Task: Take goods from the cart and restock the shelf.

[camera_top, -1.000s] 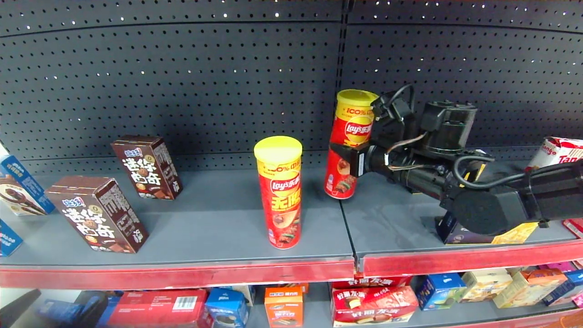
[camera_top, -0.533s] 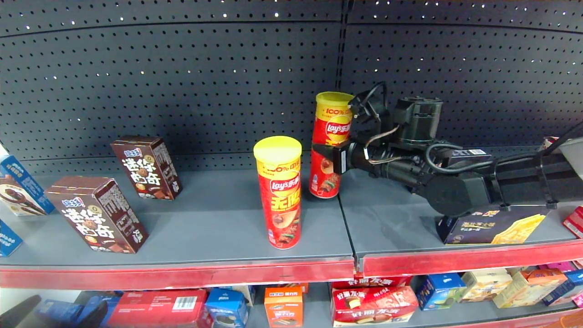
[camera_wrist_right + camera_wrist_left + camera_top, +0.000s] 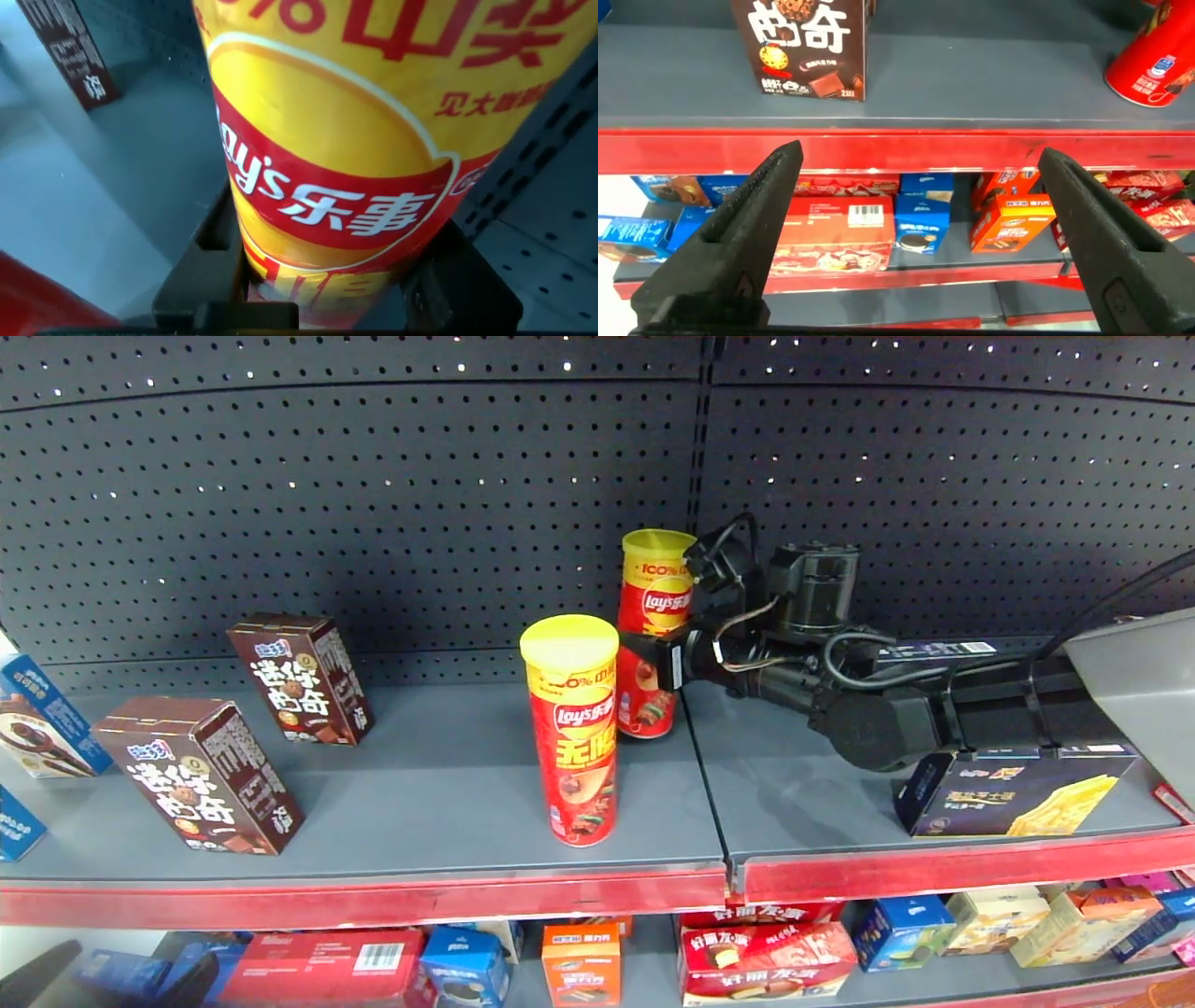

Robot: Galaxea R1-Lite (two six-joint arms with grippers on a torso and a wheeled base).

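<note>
My right gripper (image 3: 651, 658) is squeezed tight around the middle of a chip can (image 3: 656, 597) with a yellow top. The can is over the far part of the shelf (image 3: 448, 784), leaning a little. I cannot tell if its bottom touches the shelf. Another chip can (image 3: 571, 728) stands up straight just in front of it, nearer to me and a bit to the left. My left gripper (image 3: 918, 152) is spread wide with nothing in it, down by the shelf's red front edge, near a brown box (image 3: 799, 47).
</note>
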